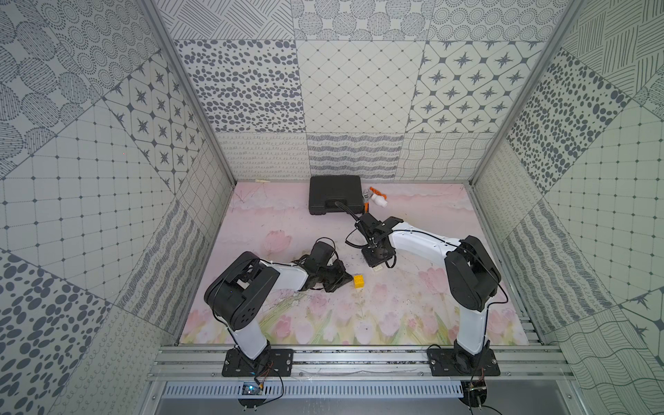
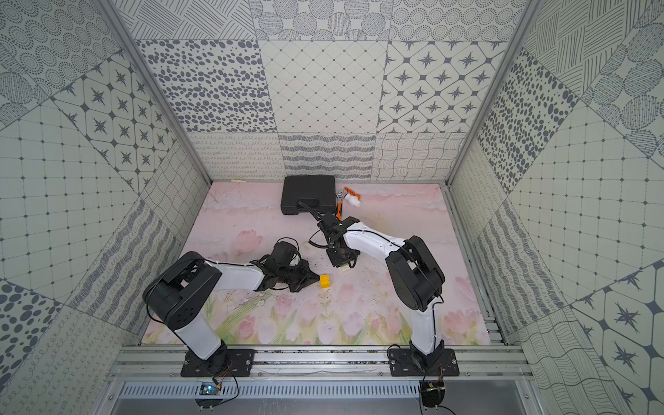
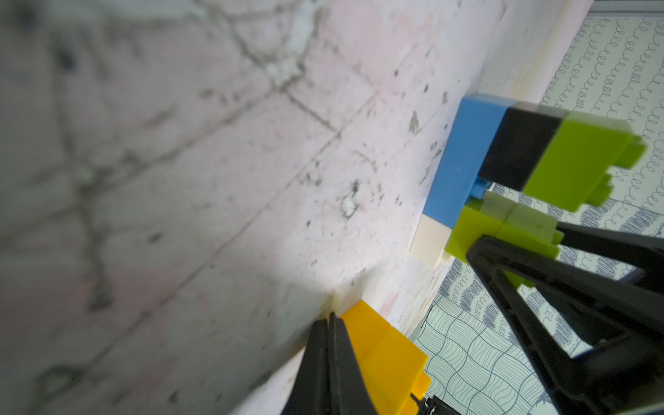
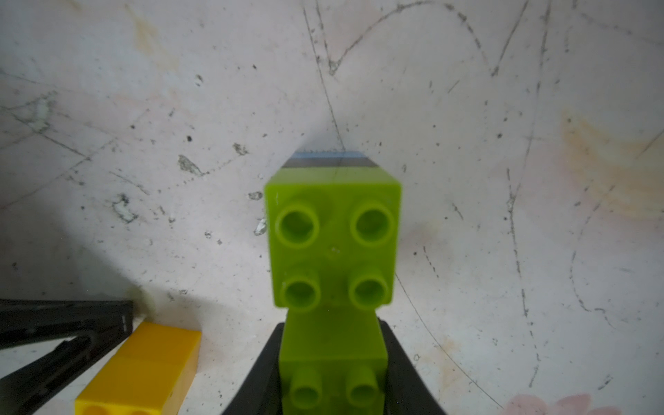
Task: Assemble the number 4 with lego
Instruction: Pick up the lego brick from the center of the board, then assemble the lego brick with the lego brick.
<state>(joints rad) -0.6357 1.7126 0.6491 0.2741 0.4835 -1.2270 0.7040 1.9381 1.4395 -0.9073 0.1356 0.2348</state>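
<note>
A: Right wrist view: the right gripper [image 4: 332,363] pinches a green arm [image 4: 332,346] of the number 4 [image 4: 332,248], its jaws pressed on both sides of the brick. A second green brick [image 4: 332,248] sits beside it, with black and blue layers below, standing on the mat [image 4: 503,179].

B: And the left wrist view?

A: The left gripper [image 3: 328,323] has its jaws pressed together, holding nothing, the tips just beside the yellow stem [image 3: 386,355], which lies on the mat [image 3: 215,179]. It also shows the blue brick [image 3: 456,161] and white brick [image 3: 429,240] resting on the mat, with black [image 3: 517,147] and green stacked on them.

B: Where is everything in both top views?

A: The yellow stem [image 1: 358,280] [image 2: 325,280] lies mid-mat. The right gripper [image 1: 377,264] is at its 1 o'clock, the left gripper [image 1: 346,280] touching or nearly touching at its 9 o'clock. A black case [image 1: 335,194] sits at 12 o'clock by the back wall.
</note>
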